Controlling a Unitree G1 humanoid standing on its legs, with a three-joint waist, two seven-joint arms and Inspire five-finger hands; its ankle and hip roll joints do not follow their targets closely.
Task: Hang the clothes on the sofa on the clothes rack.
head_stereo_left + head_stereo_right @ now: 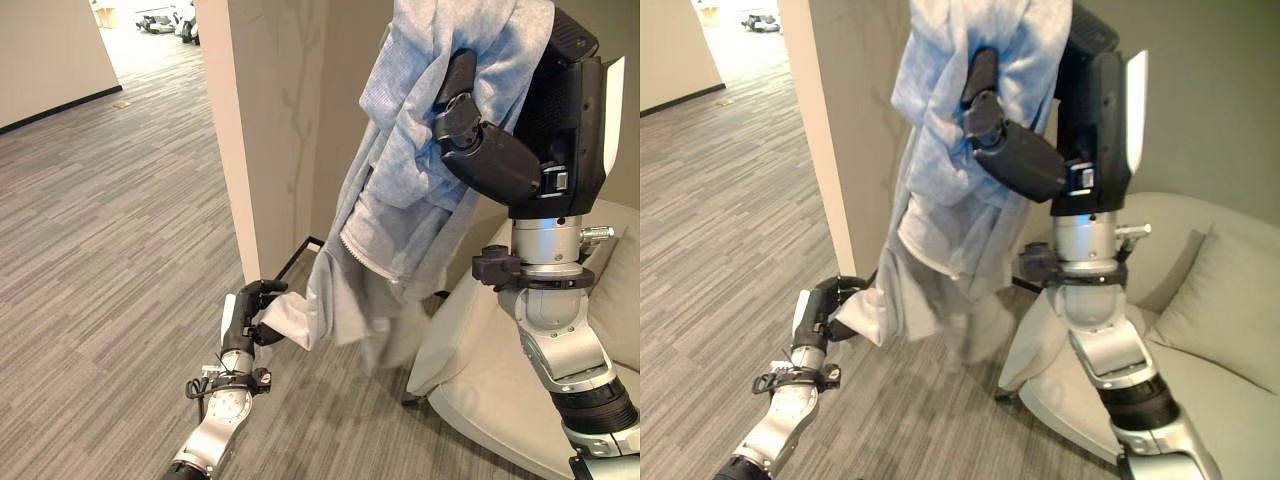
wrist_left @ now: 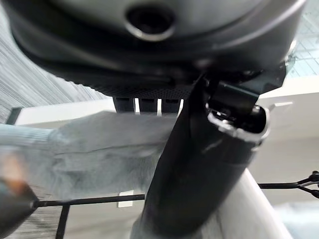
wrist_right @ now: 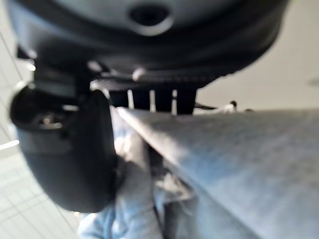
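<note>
I'm holding one garment (image 1: 420,180) – a pale blue-grey zip-up – up high w/ my right hand (image 1: 475,140), thumb and fingers curled round the bunched fabric near its top, in front of the beige wall column (image 1: 235,130). My left hand (image 1: 250,310) is low down, fingers closed on the hanging hem corner, above the striped carpet (image 1: 100,250). One sofa (image 1: 1210,340) w/ one cushion (image 1: 1230,300) is showing at right – the garment's top is cut off by the frame edge, and I'm seeing thin black bars (image 2: 89,200) behind it but can't make out what they are.
</note>
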